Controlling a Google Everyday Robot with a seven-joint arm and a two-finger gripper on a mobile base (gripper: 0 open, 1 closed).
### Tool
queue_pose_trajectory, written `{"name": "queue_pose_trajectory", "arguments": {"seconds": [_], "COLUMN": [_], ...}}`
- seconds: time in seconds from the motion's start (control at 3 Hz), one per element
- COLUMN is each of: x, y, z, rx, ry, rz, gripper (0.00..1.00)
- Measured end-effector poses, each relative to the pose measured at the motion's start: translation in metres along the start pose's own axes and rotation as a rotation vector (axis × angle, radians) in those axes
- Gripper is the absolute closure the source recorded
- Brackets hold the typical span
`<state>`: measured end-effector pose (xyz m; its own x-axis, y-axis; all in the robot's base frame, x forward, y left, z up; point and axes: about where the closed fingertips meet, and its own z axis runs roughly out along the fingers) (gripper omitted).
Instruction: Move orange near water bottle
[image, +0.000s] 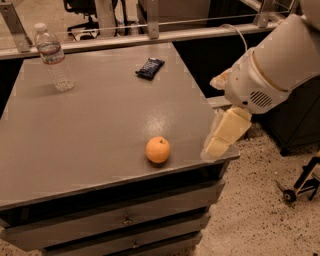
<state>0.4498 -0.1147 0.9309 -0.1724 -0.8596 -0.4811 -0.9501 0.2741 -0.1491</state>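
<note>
The orange (158, 150) sits on the grey table (100, 120) near its front right corner. The water bottle (53, 57), clear with a white cap and a red-and-white label, stands upright at the far left of the table. My gripper (224, 134) hangs at the table's right edge, to the right of the orange and about a hand's width from it, holding nothing. The white arm (272, 65) reaches in from the upper right.
A dark blue snack wrapper (150, 68) lies at the back right of the table. Drawers (125, 220) run below the tabletop. A metal rail (150, 37) runs behind the table. A wheeled stand (300, 185) is on the floor at right.
</note>
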Motion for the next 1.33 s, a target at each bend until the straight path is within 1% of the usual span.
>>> {"name": "queue_pose_trajectory", "arguments": {"seconds": [0.33, 0.67, 1.0, 1.33], "x": [-0.014, -0.022, -0.036, -0.044], "y": [0.011, 0.016, 0.02, 0.025], "z": [0.031, 0.059, 0.088, 0.108], "rx": [-0.032, -0.056, -0.08, -0.099], "ry": [-0.077, -0.138, -0.2, -0.231], "rz": [0.006, 0.022, 0.038, 0.054], "gripper": [0.0, 0.0, 0.0, 0.03]}}
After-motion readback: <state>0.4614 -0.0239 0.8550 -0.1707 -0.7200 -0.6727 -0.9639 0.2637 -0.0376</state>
